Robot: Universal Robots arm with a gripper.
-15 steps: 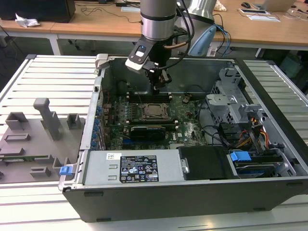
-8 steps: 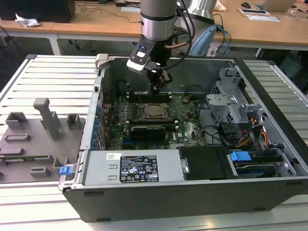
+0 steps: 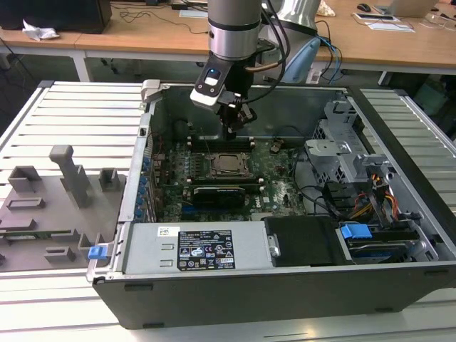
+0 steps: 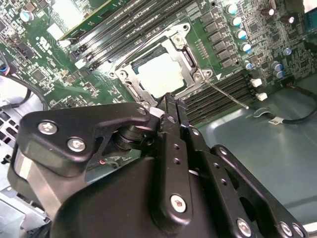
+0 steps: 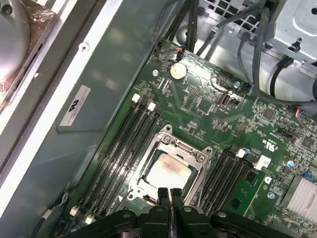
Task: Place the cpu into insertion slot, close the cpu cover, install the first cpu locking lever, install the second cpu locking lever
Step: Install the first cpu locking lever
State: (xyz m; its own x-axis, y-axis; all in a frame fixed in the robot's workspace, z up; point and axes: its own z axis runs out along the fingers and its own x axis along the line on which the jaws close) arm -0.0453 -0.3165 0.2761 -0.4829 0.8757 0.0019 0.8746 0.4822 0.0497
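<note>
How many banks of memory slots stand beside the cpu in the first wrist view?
2. One bank runs along one side of the cpu, the other bank along the opposite side; the gripper may hide more.

cpu cover [image 4: 189, 69] edge behind end effector [image 4: 174, 101]

The cpu [image 5: 166, 171], a flat square chip with a pale silver top, lies flat inside the insertion slot [image 5: 167, 133]. The cpu cover [image 5: 197, 168], a thin silvery frame, is folded down over it; the chip shows through its window.
</note>
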